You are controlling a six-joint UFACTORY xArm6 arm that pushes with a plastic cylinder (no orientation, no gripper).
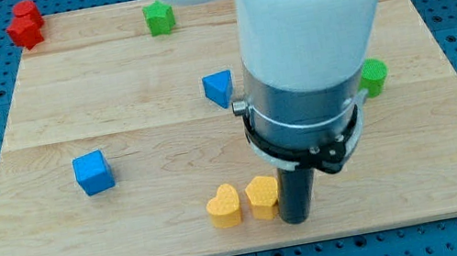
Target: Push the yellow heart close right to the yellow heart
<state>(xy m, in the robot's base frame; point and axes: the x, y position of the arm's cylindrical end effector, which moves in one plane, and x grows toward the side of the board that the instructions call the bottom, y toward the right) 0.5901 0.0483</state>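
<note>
- My tip (297, 220) sits near the board's bottom edge, at about 6 o'clock from the board's centre, and it is the plain end of a dark rod. There are no jaws on it to stand apart or together, and nothing is clamped.
- The yellow heart (223, 207) lies at 9 o'clock from my tip, a little way off, with a second yellow block (263, 197) between the two. That second block's shape I cannot read for certain; it may be a pentagon or another heart.
- The second yellow block looks to be touching my tip, or only just beside it, on the tip's 9 o'clock side.
- The two yellow blocks sit just beside each other, a narrow gap or none between them, so in my judgement the closing-up is nearly done.
- What matters for my next move: rod, second block and heart line up along the 3-to-9 o'clock axis, so a push toward 9 o'clock would drive them together. An off-axis push could slide one past the other.
- The blue cube (93, 172), at 10 o'clock, lies well apart from that line.
</note>
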